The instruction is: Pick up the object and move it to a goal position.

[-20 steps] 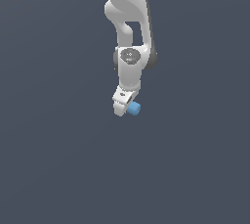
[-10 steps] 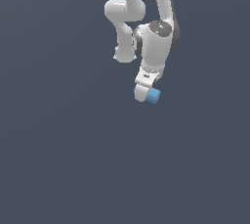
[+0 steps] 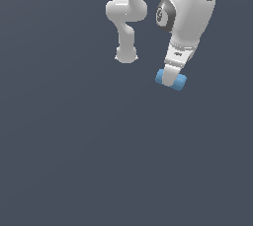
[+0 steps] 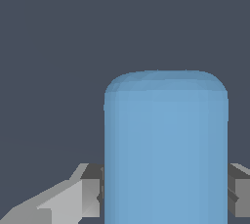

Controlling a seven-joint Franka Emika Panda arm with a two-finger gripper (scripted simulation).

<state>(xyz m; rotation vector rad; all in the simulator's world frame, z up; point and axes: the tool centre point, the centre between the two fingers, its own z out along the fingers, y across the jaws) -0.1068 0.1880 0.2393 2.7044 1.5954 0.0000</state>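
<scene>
The object, a small light-blue short cylinder, is held crosswise in my white gripper, which is shut on it. Its two ends stick out on either side of the fingers. The arm holds it well above the dark grey floor, toward the exterior view's upper right. In the wrist view the cylinder fills the middle of the picture, with a grey finger pressed on one side and the other finger on the opposite side.
The arm's white base stands on the plain dark grey floor to the exterior view's left of the gripper. No goal marker shows in either view.
The arm has swung to the exterior view's right and upward with the cylinder still in the gripper. The wrist has come closer to the camera and looks larger.
</scene>
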